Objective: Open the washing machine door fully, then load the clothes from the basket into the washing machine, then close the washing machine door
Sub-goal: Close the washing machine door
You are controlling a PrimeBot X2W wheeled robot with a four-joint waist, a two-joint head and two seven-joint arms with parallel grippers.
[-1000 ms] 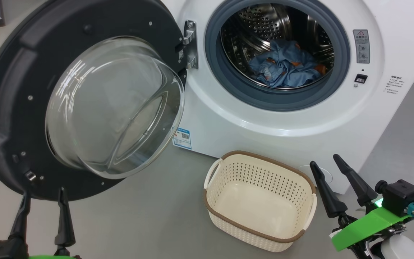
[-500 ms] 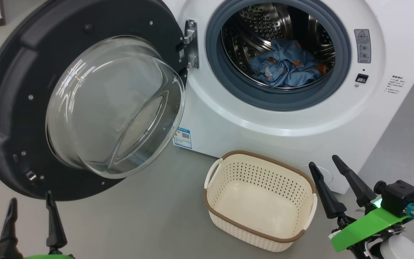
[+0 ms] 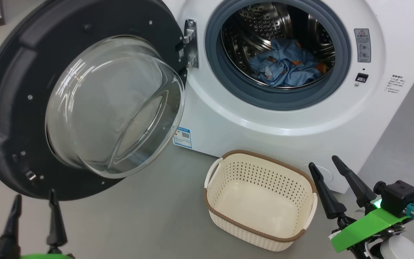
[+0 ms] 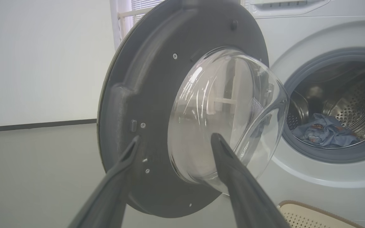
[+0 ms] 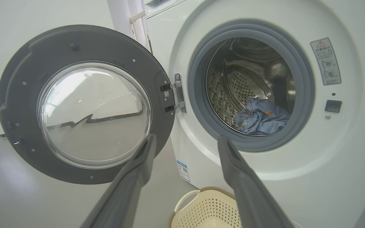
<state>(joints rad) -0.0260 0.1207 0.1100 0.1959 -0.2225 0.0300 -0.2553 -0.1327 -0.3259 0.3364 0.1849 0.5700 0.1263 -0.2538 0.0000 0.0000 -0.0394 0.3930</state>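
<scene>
The clothes (image 3: pixel 286 68) lie in the washing machine (image 3: pixel 264 122) drum (image 3: pixel 250 28), and the basket (image 3: pixel 264 155) on the floor (image 3: pixel 149 223) is empty, so I judge closing remains. The washing machine door (image 3: pixel 13 108) hangs wide open. The left gripper (image 3: pixel 34 194), fingers spread and empty, sits below its rim and should push the edge far from the hinge (image 3: pixel 191 43). The right gripper (image 3: pixel 322 161), beside the basket, has its fingers apart and holds nothing.
</scene>
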